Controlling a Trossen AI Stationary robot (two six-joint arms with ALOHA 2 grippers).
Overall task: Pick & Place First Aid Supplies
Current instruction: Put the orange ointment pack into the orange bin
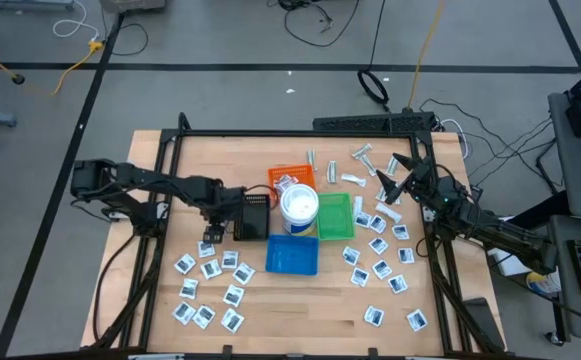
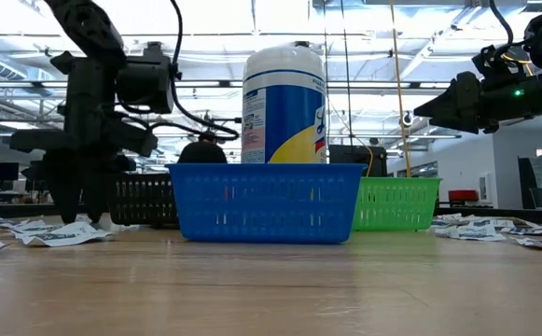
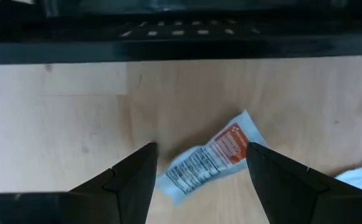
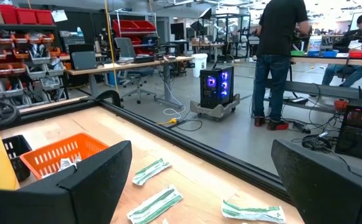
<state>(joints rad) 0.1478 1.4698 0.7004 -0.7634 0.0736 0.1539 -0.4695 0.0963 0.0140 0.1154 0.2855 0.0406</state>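
Note:
A crumpled white packet with a red-marked end (image 3: 205, 160) lies flat on the wooden table just to the left of the black tray (image 3: 181, 31). My left gripper (image 3: 199, 149) points straight down over it, open, one finger on each side of the packet, low over the table (image 2: 76, 201). In the high view it sits beside the black tray (image 1: 210, 233). Several more white square packets lie scattered on the left (image 1: 210, 290) and right (image 1: 380, 250). My right gripper (image 1: 390, 175) waits open and level above the table's right side.
In the table's middle stand a white round tub (image 1: 298, 205), a blue tray (image 1: 292, 255), a green tray (image 1: 335, 217), an orange tray (image 1: 290, 178) and the black tray (image 1: 253, 215). Wrapped strips (image 1: 355, 165) lie near the far edge. A person stands in the room beyond (image 4: 283, 56).

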